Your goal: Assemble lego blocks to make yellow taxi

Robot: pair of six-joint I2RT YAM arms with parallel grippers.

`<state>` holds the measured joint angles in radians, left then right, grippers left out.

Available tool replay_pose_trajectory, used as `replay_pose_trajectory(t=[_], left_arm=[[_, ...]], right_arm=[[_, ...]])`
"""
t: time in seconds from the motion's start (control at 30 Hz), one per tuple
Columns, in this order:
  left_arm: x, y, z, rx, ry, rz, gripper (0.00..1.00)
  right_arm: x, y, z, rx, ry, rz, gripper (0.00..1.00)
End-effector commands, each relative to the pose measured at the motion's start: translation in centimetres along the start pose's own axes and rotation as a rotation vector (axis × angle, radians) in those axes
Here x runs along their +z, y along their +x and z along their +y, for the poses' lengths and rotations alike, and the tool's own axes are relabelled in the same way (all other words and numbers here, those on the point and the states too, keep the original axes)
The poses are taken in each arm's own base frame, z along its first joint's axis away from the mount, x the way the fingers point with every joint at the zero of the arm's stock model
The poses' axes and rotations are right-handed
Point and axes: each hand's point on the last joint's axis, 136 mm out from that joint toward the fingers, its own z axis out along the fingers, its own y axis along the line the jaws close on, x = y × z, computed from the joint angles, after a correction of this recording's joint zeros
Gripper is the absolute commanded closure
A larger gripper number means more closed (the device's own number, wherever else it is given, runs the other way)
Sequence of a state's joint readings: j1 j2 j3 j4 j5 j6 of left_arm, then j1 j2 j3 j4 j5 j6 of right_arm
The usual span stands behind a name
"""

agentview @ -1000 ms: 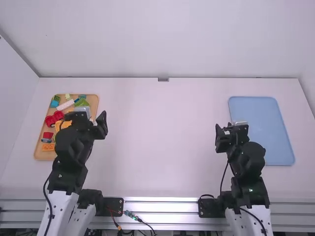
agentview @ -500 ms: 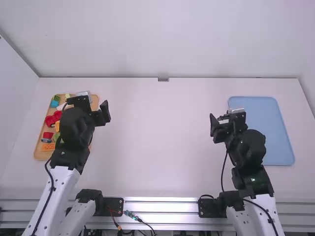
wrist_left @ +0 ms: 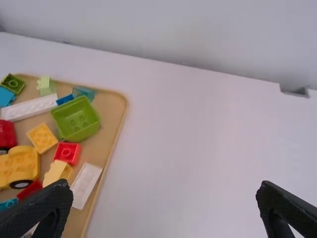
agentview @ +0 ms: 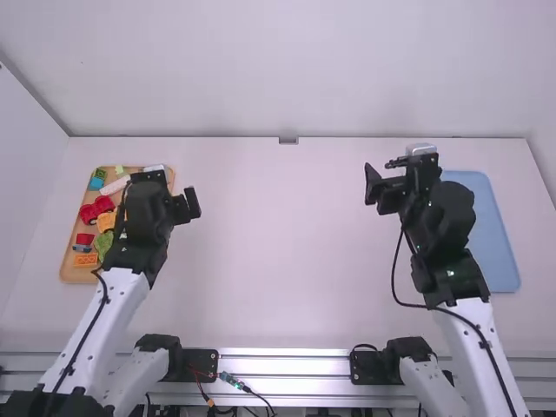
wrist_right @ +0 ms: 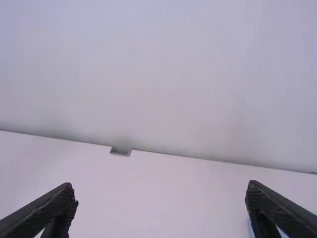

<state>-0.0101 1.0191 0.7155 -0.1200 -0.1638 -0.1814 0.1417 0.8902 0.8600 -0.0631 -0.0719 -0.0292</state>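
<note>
Yellow wheeled base [wrist_left: 20, 166]: one, on the tan tray [wrist_left: 112, 106], left side of the table [agentview: 278, 243]. Taxi: unassembled, apparently; all joining remained. Left gripper [wrist_left: 164, 185]: jaws spread, empty. Right gripper [wrist_right: 161, 185]: likewise. Same tray: yellow square brick [wrist_left: 42, 138], red square brick [wrist_left: 67, 152], green box [wrist_left: 75, 119]; crowding probably hampered grasping. Blue tray [agentview: 495, 252]: right, partly behind the right arm [agentview: 447, 261].

Wooden tray [agentview: 78, 275] partly behind left arm [agentview: 143, 217], blue tray [agentview: 498, 261] partly behind right arm [agentview: 447, 226], red toy [wrist_left: 7, 134] cut by edge
</note>
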Motion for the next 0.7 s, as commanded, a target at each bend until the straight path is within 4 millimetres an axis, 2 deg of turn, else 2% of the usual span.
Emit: replay_pose_trajectory(t=[0.0, 0.1, 0.33, 0.4, 0.53, 0.67], left_arm=[[0.0, -0.6, 1.0, -0.015, -0.059, -0.014, 0.01], [0.0, -0.4, 1.1, -0.014, -0.063, -0.007, 0.01], [0.0, -0.4, 1.3, -0.006, -0.071, -0.002, 0.01], [-0.1, -0.6, 1.8, -0.012, -0.086, 0.001, 0.01], [0.0, -1.6, 4.0, -0.038, -0.151, 0.039, 0.01], [0.3, -2.6, 5.3, 0.002, -0.182, 0.103, 0.01]], right_arm=[[0.4, -2.5, 0.0, -0.001, -0.002, -0.035, 0.07], [2.2, -0.5, -0.1, 0.005, -0.005, 0.033, 0.01], [4.7, 2.5, -0.2, 0.007, -0.007, 0.131, 0.01], [5.3, 3.2, -0.3, 0.008, -0.008, 0.152, 0.01], [6.7, 5.0, 0.0, -0.003, -0.03, 0.205, 0.01], [7.8, 5.4, 0.1, -0.004, -0.044, 0.232, 0.01]])
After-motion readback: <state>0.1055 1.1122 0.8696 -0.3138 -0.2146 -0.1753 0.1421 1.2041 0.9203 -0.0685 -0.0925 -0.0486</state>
